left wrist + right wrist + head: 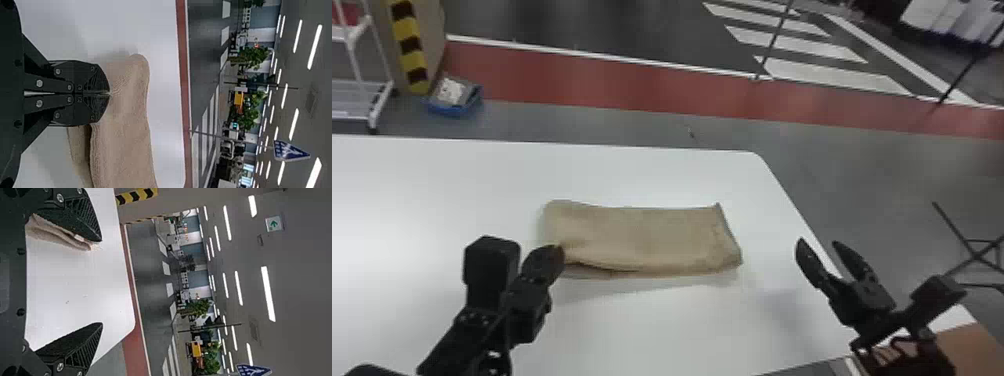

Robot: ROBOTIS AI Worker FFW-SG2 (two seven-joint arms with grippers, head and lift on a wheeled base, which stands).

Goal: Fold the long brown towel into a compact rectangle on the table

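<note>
Brown and soft, the towel [642, 237] lies on the white desk [432, 200] in a flat, long shape, with some layers on top of each other. The left claw [109, 94] is at the towel's near left corner. Its two fingers are pressed together, and little creases spread from their tips, so it seems to be pinching the top cloth there. The right claw [818, 242] is wide apart and holds nothing, off past the towel's right end.

The towel should be light and bendy, and it won't break. It may sag in the middle if just one corner goes up. A good grab would be at its right end, taking all the layers so they don't slide apart.

The desk's side edge slants past the towel's right end, so pulling that way could get tight. There is much more room to the towel's left, and some behind it too.
</note>
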